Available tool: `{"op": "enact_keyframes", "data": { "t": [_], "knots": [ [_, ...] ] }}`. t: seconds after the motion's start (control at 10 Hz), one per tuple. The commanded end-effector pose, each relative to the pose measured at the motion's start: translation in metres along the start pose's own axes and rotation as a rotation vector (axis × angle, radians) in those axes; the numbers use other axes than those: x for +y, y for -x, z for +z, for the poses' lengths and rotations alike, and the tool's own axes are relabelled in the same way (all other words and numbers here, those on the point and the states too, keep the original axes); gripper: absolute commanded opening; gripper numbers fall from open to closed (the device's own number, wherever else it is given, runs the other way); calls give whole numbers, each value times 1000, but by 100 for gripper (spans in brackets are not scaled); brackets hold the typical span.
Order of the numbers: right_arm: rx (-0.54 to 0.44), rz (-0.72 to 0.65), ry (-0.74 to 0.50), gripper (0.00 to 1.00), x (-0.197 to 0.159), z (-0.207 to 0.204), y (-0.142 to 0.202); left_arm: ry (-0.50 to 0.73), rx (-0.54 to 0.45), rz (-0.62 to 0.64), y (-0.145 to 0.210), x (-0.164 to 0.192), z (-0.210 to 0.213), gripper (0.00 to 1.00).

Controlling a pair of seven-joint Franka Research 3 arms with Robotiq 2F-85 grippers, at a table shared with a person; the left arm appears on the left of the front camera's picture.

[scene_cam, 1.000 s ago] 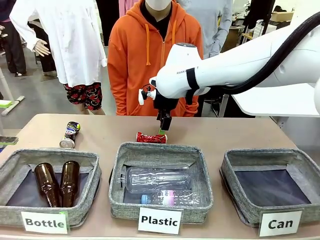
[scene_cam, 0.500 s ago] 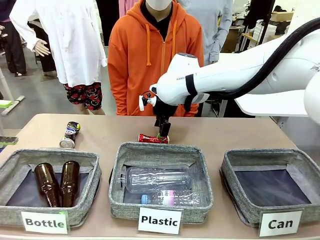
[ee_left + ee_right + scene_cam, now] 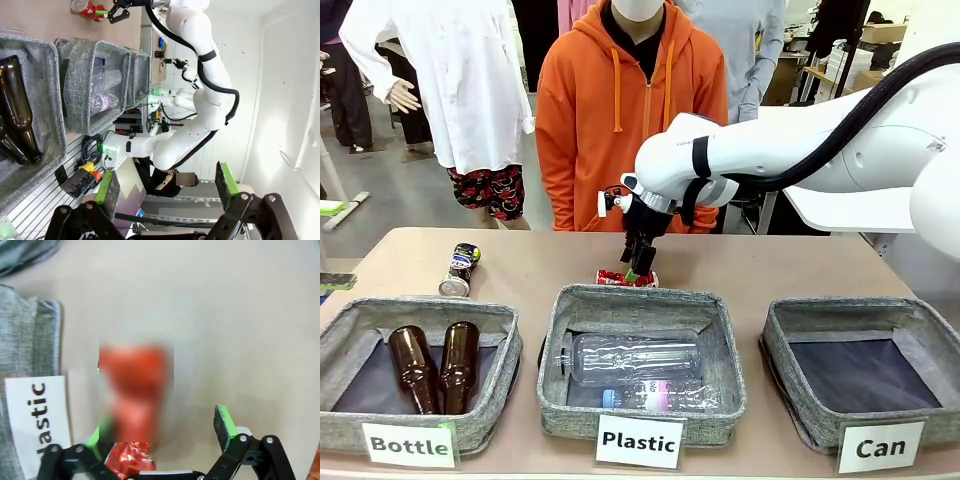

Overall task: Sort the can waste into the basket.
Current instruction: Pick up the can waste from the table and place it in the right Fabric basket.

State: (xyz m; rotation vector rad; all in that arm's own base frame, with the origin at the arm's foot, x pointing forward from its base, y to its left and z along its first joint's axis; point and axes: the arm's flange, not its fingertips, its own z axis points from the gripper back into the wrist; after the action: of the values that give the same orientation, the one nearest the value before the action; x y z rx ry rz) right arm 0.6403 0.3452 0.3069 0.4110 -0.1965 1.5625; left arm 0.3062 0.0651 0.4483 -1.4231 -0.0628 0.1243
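Hovering over the crushed red can (image 3: pixel 625 278), just on the far side of the Plastic basket (image 3: pixel 640 296), with the right gripper (image 3: pixel 633 268) wide open and holding nothing. Seeing the black can (image 3: pixel 460 268) far left. Finding no cans yet in the Can basket (image 3: pixel 840 306), near right. Needing to move both.

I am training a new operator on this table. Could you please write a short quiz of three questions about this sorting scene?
1. True or false: the Can basket already holds a can.
2. Which can is the open right gripper set around: A, the red can, or B, the black can?
3. How many brown bottles lie in the Bottle basket?
Key: 1 false; 2 A; 3 two.
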Motion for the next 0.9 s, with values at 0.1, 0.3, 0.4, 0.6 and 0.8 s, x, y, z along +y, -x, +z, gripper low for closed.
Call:
{"op": "enact_keyframes", "data": {
  "t": [0.1,0.3,0.4,0.6,0.8],
  "knots": [
    [-87,10,-137,100,-10,2,-2,-1,5,12,3,-2,2,100],
    [-102,-14,-174,100,-9,1,-1,-1,5,12,3,-2,2,100],
    [-97,-37,-156,100,-10,-1,-1,-1,5,12,3,-2,2,100],
    [-85,-84,-120,100,-12,-5,1,-1,5,12,3,-2,2,100],
    [-88,-121,-94,100,-14,-11,1,-1,5,12,3,-2,2,100]
  ]
}}
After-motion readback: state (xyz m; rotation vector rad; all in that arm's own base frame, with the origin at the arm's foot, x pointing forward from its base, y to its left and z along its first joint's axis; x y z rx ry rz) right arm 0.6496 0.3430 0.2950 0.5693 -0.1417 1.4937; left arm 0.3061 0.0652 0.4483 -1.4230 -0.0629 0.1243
